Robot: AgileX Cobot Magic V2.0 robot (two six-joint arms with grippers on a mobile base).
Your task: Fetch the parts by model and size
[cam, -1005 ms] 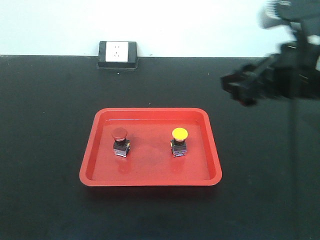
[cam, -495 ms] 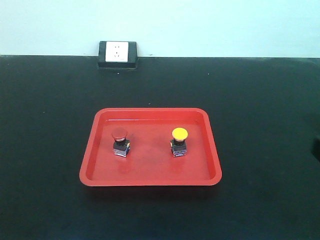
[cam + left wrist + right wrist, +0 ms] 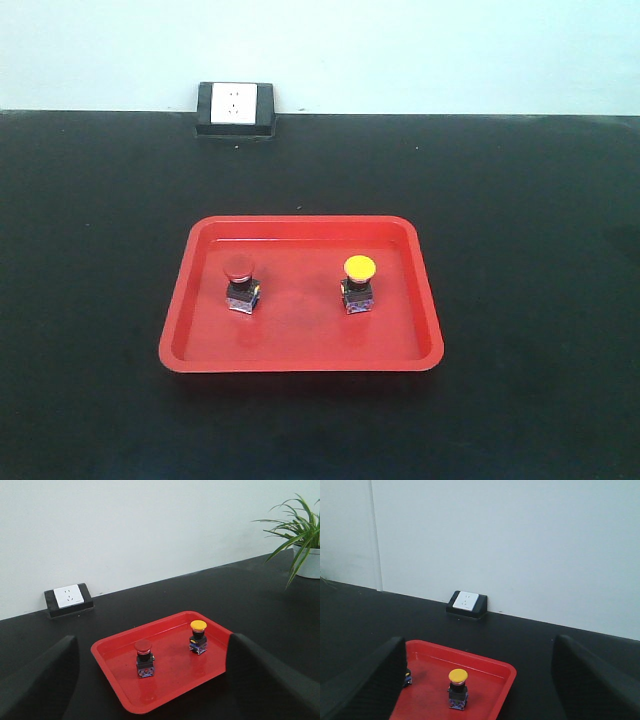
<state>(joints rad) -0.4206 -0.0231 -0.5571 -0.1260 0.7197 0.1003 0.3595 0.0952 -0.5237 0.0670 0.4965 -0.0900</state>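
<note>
Switches, red-capped (image 3: 239,283) and yellow-capped (image 3: 359,283), stand upright, well apart in red tray (image 3: 300,360) in front view; both wrist views show left gripper (image 3: 150,680) and right gripper (image 3: 480,680) spread wide, empty; likely light, rigid, top-heavy, slick caps, so grip blocky base.

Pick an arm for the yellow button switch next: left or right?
Probably right: yellow button switch sits centred between its open tool's fingers. The left tool, also open, lines up with the red button switch.
</note>
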